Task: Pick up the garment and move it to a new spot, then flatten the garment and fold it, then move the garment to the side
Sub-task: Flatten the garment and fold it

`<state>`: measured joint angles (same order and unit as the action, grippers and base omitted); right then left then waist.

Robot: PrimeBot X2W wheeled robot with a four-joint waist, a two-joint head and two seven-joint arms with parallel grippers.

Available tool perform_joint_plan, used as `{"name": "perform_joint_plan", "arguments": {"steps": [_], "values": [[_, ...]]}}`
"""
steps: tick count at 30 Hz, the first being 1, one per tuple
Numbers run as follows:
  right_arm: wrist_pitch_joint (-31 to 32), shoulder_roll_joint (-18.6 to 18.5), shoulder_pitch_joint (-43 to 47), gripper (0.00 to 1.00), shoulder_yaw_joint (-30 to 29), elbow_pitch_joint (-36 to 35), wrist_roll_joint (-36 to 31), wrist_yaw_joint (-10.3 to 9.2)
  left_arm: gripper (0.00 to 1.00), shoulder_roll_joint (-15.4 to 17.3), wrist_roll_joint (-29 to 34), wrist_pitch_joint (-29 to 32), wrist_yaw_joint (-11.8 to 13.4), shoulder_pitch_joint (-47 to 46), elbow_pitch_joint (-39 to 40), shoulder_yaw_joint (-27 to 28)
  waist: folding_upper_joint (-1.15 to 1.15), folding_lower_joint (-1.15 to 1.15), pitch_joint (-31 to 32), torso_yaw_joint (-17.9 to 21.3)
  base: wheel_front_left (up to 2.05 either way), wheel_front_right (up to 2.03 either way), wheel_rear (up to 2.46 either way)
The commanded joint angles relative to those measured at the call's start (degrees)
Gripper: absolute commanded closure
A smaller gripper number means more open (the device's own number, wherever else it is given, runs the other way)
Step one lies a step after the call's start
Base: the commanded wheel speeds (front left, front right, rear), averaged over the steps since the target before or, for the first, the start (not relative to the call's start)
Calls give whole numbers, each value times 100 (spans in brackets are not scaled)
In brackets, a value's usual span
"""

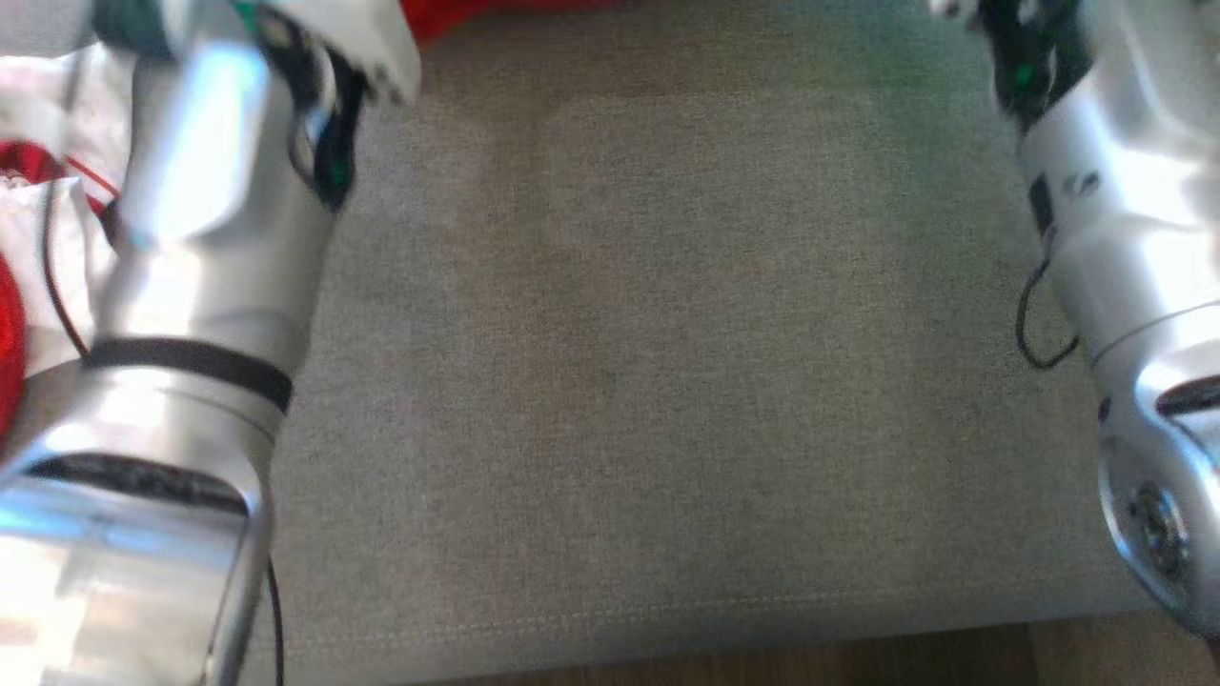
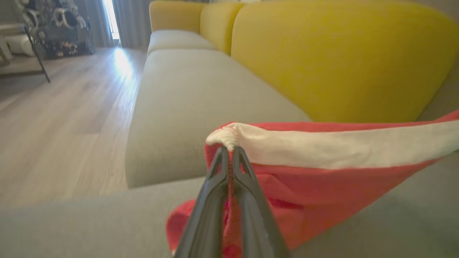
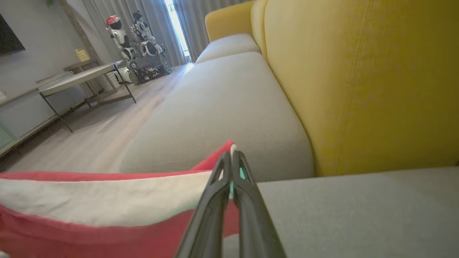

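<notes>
Pinching the garment [image 2: 322, 150]: left gripper [image 2: 230, 152] and right gripper [image 3: 232, 157]

Left gripper [image 2: 229, 152] pinching garment [image 2: 322, 179] edge

Fingers clamped on white hem of red cloth, stretched rightward above grey sofa seat [image 2: 200, 96]; yellow backrest [image 2: 333, 57] behind.

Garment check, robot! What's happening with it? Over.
Left claw shut on garment corner. Right claw shut on other end. Garment stretched between them over grey sofa seat. Nothing blocking.
</notes>
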<state>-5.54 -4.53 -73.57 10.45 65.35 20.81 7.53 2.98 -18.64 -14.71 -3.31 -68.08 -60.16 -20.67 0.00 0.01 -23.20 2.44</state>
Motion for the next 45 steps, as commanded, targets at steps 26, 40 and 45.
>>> {"name": "perform_joint_plan", "arguments": {"steps": [26, 40, 45], "values": [[-939, -193, 4700, 100, 1056, -1973, 1372, -4, 100, 58, -251, -29, 78, 4841, 2971, 273, 0, -1, 1631, 83, 0, 0, 0], [657, 91, 8411, 100, -944, -5898, 342, -4, 100, 426, -134, 350, 545, 7319, 5132, 219, 0, -1, 2334, 12, 0, 0, 0], [1352, 160, 9223, 100, -1167, -7074, 302, -4, 100, 536, -209, 674, 645, 7817, 5810, 174, 0, -1, 2363, 35, 0, 0, 0]]}}
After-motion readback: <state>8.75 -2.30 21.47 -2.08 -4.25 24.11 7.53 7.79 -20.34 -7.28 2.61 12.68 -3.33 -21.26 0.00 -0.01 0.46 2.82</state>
